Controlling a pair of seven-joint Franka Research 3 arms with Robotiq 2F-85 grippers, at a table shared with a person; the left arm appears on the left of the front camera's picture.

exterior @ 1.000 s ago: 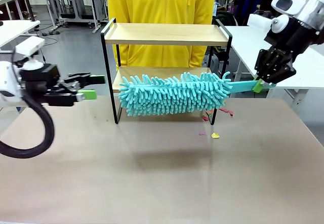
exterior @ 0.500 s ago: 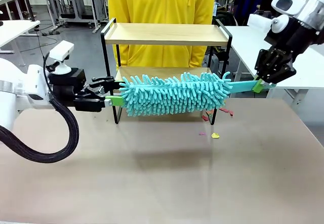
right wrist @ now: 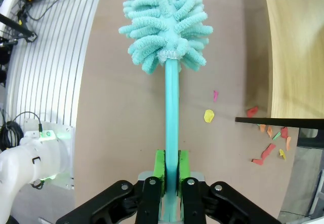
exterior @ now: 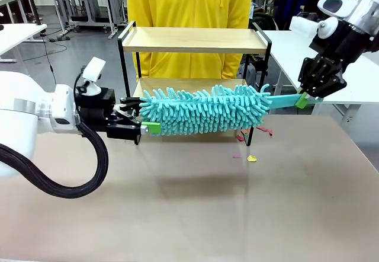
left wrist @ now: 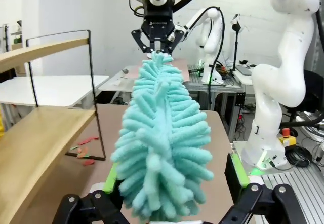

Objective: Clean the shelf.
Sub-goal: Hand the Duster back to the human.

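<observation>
I see a workshop room with white tables and a brown tabletop. The shelf stands at its far edge, before a person in yellow. My right gripper is clamped on the teal duster handle; my left gripper gapes wide around the duster's tip. Small coloured scraps lie near the shelf's right legs.

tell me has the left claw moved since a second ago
Yes. The left claw has travelled toward the robot's right, from just left of the shelf to its left post, its open fingers now around the tip of the duster.
</observation>
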